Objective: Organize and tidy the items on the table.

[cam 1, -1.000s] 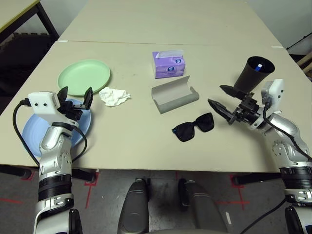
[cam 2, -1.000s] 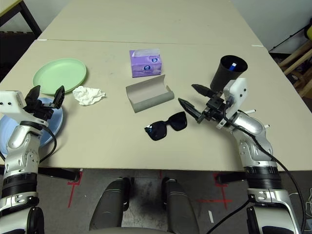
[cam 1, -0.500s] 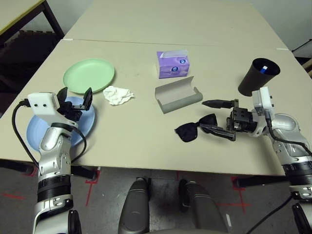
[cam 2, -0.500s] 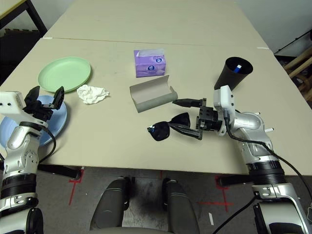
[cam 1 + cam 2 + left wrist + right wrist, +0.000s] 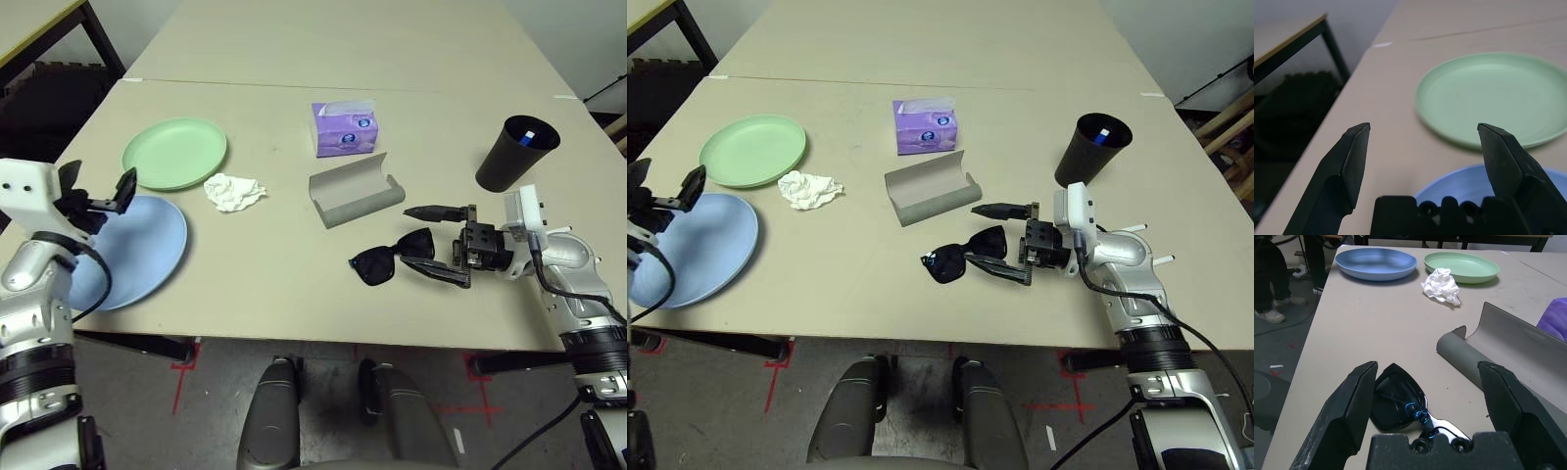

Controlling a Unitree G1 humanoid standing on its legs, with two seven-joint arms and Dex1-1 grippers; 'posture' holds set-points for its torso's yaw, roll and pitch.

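Spanning nearly the whole head view, the beige worktop carries everything. At its near left corner lies the light blue plate, its edge reaching the worktop's rim. Just behind it sits the pale green plate, close beside the blue one, though whether they touch is unclear. The long grey glasses case lies open near the middle, hinged lid raised, its hollow facing up and away from the robot. Behind the case stands a purple tissue box, with white tissue showing at its top slot. Far to the right stands a dark tapered cup, upright, with something small and blue-white inside. The black sunglasses lie in front of the case, near the worktop's front edge, lenses toward the left. A crumpled white tissue lies between the green plate and the case, just beside the green plate's edge.

The right hand points level toward the robot's left, its two black fingers spread wide, the near finger at the sunglasses' right lens, though whether it touches them cannot be told. In the right wrist view, one lens sits between the spread fingers. The left hand hovers at the left edge, above the far rim of the blue plate, its fingers spread apart and holding nothing.
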